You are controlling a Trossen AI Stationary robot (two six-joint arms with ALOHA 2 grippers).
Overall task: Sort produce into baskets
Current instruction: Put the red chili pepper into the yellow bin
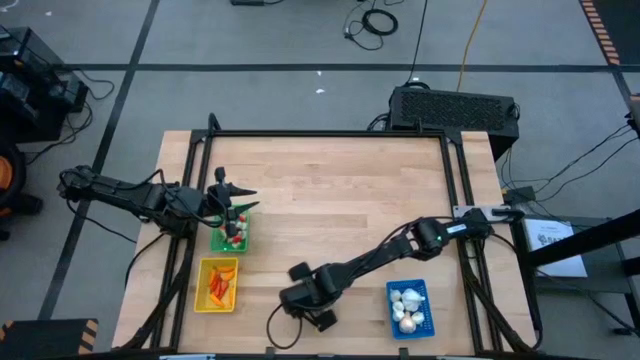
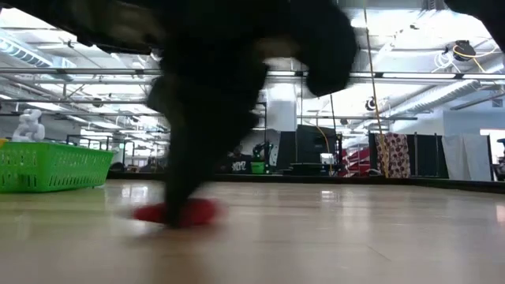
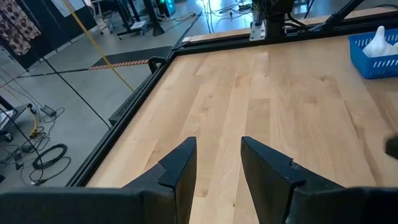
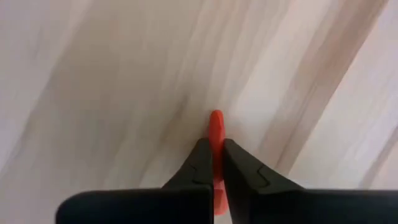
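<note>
While flat on wood table [image 4: 93, 93], thin red piece [image 4: 216, 134] pinched by right claw [image 4: 215, 163].

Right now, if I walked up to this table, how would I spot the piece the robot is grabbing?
Start at the wooden table and find the dark arm reaching in from the right. Follow it down to the right gripper, low on the bare wood between the yellow basket and the blue basket. The thin red-orange piece pinched there is the only produce lying outside a basket.

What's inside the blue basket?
White garlic-like toy bulbs lie piled inside the small blue plastic basket. Anything underneath that pile is covered and cannot be seen.
</note>
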